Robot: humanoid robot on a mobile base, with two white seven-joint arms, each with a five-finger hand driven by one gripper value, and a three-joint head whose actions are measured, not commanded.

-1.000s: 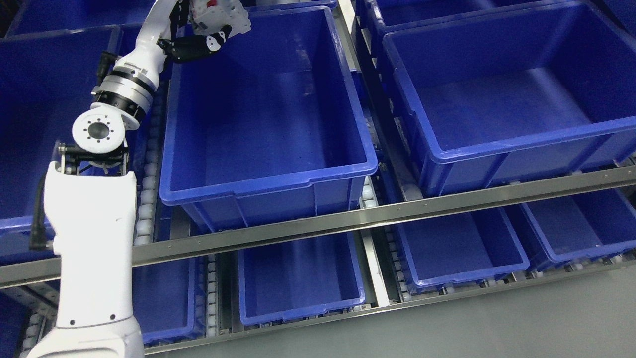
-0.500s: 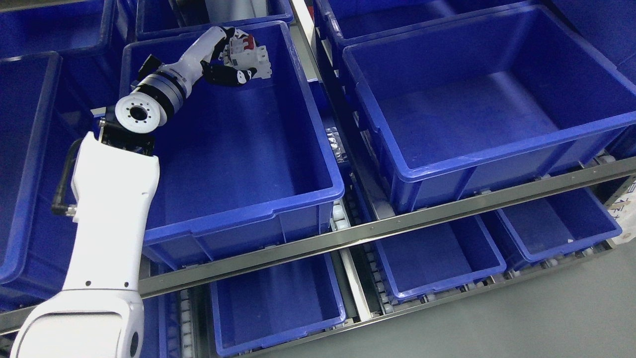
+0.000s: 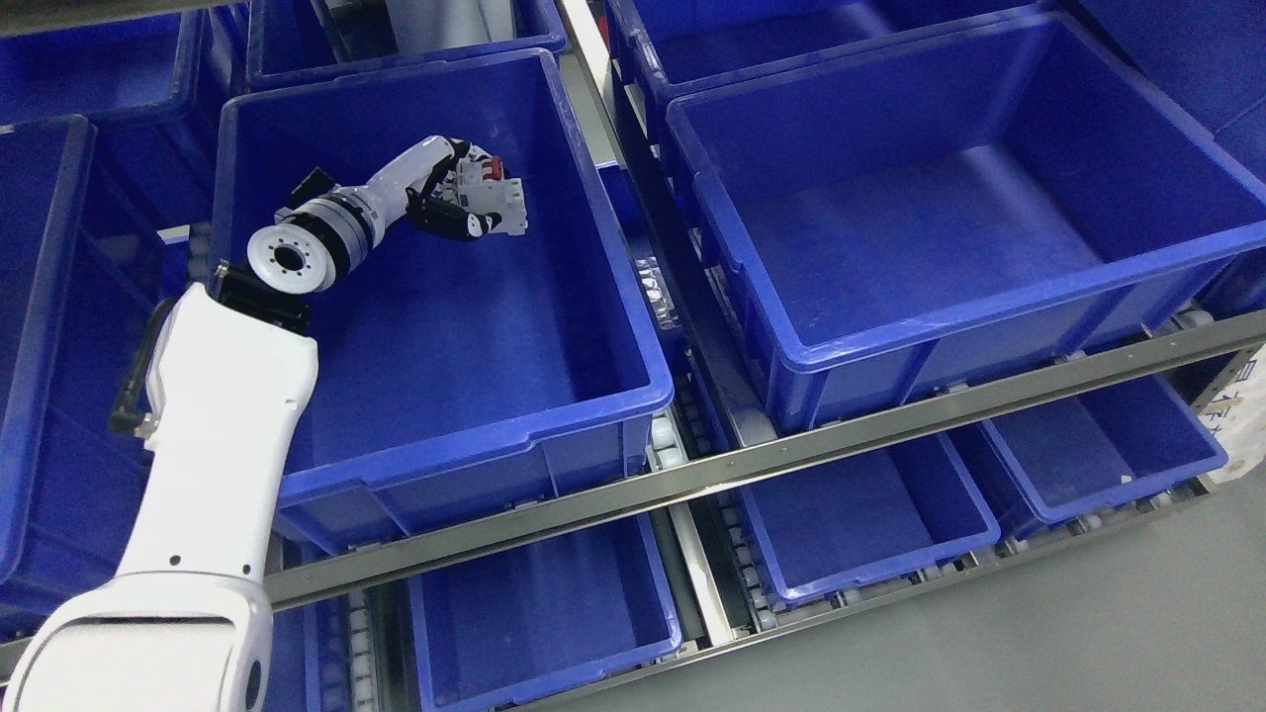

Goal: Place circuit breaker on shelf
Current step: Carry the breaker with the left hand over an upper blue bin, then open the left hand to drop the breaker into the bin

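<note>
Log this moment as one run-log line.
arm: left | left hand: shut on circuit breaker | position: inside blue bin, upper shelf tier | breaker: not released | right arm: not in view

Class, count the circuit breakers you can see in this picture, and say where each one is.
1. The circuit breaker is held in the left robot hand, inside the blue bin on the upper shelf, toward its far end. Others may be hidden in bins only partly in view.

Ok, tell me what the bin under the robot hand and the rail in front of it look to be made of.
Bin: probably moulded plastic, uniform blue with soft sheen and rounded rim. Rail: seemingly metal, grey, brushed, with streaky reflections.
</note>
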